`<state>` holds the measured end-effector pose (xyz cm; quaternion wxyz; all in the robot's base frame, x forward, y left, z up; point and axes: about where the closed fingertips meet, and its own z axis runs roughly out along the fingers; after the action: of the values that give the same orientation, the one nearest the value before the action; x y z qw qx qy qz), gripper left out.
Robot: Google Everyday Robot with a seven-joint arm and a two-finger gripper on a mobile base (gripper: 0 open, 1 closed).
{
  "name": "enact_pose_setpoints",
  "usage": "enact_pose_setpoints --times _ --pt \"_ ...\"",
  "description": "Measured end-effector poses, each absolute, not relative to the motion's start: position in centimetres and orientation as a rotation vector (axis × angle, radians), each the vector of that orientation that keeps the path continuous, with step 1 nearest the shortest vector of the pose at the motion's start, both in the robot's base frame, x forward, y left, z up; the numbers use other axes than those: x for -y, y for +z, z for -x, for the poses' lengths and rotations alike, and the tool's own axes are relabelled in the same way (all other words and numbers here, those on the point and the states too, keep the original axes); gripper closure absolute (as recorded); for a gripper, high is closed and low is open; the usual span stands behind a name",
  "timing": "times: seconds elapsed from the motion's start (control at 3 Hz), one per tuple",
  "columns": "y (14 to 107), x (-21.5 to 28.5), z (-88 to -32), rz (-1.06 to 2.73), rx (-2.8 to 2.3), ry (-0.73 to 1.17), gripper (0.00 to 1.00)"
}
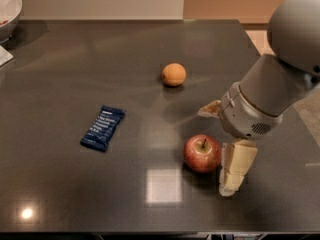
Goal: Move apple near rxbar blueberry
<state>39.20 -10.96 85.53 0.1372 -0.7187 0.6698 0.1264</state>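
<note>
Look first to the apple (202, 153): upright on the dark table (75, 194), stem up, partly inside the span of the gripper (216, 149) and bulging out of its open side, away from the wrist. Jaws wide apart, clamped on nothing. One pale finger (236, 166) just beside the apple's flank, perhaps touching it, though cannot tell. The other finger (210, 109) beyond the apple, clear of it, with a strip of bare table between.

Judging from that, calls for sliding a little further around the fruit before closing, so as to squeeze across its widest part and not pinch the near edge. Otherwise risks nudging a round thing out of the mouth and setting it rolling.

Then outward: well apart from the jaws, straight out past the apple on their open side, find the blue snack bar (103, 127), lying flat, long axis slanted across the table. Means a carry away from the wrist, ending beside the wrapper and not on it.

Off past the far finger, well clear of that path, note the small orange (174, 74).
</note>
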Motion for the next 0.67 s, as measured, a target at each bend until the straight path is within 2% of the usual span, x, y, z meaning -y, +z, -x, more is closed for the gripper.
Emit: enact_pose_setpoints --times 0.33,0.67 --pt "85.0 10.64 -38.62 2.105 -1.926 0.376 0.0" --pt "84.48 10.21 -38.59 2.117 -1.944 0.369 0.42"
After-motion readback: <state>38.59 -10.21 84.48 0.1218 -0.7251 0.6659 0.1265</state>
